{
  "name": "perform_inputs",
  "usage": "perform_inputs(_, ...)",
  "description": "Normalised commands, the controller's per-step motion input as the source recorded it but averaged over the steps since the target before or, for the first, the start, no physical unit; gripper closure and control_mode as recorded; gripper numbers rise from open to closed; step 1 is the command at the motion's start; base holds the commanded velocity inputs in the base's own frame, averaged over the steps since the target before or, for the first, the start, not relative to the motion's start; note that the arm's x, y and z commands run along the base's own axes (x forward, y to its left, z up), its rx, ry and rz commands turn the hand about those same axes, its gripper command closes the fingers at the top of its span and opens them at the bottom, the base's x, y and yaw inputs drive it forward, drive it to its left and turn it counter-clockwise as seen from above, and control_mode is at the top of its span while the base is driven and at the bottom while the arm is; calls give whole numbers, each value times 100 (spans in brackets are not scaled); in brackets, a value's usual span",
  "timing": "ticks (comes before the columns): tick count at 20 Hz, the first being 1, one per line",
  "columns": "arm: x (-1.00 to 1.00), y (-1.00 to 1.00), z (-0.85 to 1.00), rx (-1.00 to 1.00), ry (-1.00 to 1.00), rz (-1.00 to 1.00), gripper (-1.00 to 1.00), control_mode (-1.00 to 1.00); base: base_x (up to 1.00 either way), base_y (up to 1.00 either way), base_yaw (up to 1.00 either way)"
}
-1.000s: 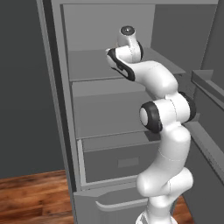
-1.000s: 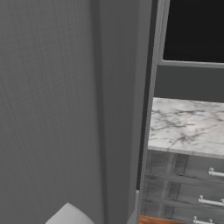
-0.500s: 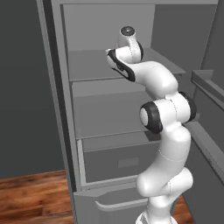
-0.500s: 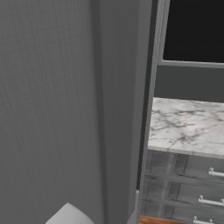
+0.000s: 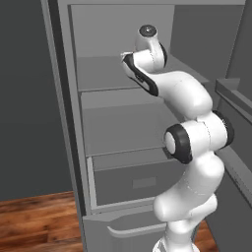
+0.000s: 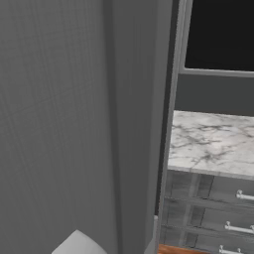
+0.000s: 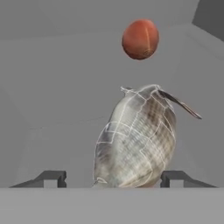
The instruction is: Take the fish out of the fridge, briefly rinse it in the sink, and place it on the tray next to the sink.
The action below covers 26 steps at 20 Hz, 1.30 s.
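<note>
While reaching into the fridge (image 5: 123, 123) | hand (image 7: 116, 178) open, jaws straddling the fish (image 7: 135, 138) to grasp it | orange-red ball (image 7: 140, 38) beyond the fish

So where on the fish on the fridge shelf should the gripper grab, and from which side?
Across the widest part of the fish, coming straight along the line the gripper already points, from the fridge opening. In the hand view its scaled body sits between the two fingertips, which stand apart on either flank. The thin pointed tail toward the orange-red ball looks too slim to hold well.
</note>
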Motion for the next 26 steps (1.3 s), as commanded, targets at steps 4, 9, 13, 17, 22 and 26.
perform_inputs(4,-100,14,10,0,-30,-6,100,-100,0,0,0)
perform_inputs(9,-100,12,0,-2,-41,-5,100,-100,0,0,0)
perform_inputs(13,-100,10,25,0,-38,-7,100,-100,0,0,0)
perform_inputs(17,-100,13,34,0,-28,-12,100,-100,0,0,0)
perform_inputs(22,-100,5,-2,0,-9,-13,100,-100,0,0,0)
perform_inputs(26,-100,10,-11,0,3,-12,100,-100,0,0,0)
